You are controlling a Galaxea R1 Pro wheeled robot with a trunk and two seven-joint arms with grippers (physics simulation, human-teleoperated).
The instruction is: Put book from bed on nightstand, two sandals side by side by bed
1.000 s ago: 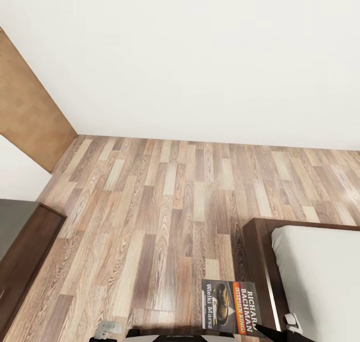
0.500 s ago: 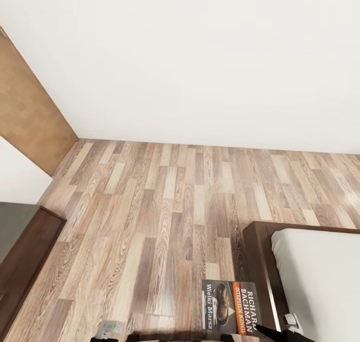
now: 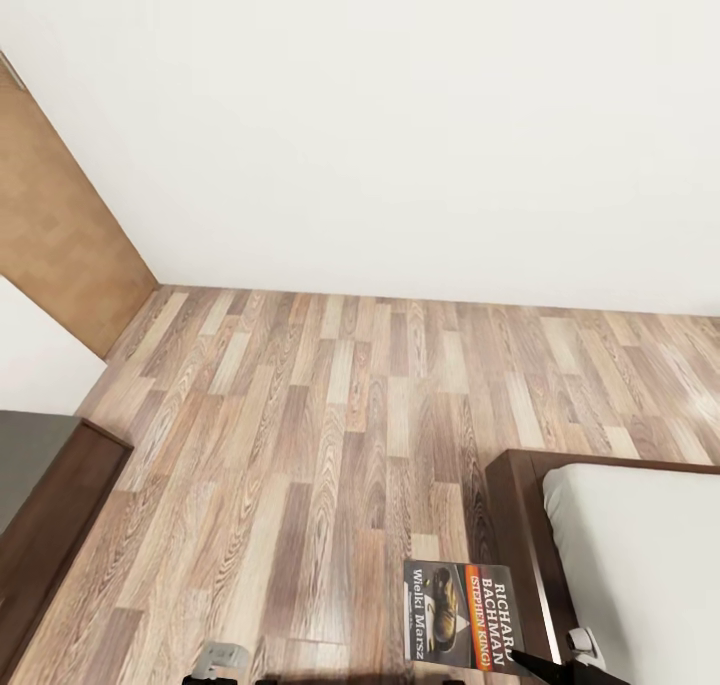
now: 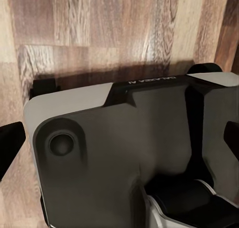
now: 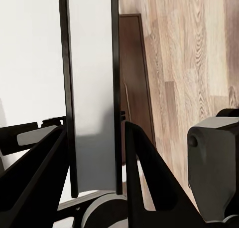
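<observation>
A: What sits along the left edge of the head view?

B: A tan door (image 3: 55,225) at upper left, and below it a dark brown cabinet (image 3: 45,510) at lower left. I can't tell whether it is a nightstand.

A: And the middle?

B: Bare plank floor (image 3: 330,415) under a white wall (image 3: 400,115). No sandals here.

A: Where's the book?

B: The book (image 3: 462,615) is at lower right, cover up, held out over the floor just beside the bed (image 3: 620,545). The right gripper (image 5: 94,153) has it: in the right wrist view the two black fingers (image 5: 149,168) stand well apart, on either side of the thick book.

A: The left gripper?

B: The left wrist view looks down on the robot's grey base (image 4: 114,153) and the floor, with dark finger tips at the frame edges. I cannot tell how wide it stands.

A: What might go wrong?

B: The grip looks to be at one end of a thick book, so a quick turn could let it swing, sag or slip out. Driving with a cabinet close on one side and the bed frame on the other also risks clipping either.
</observation>
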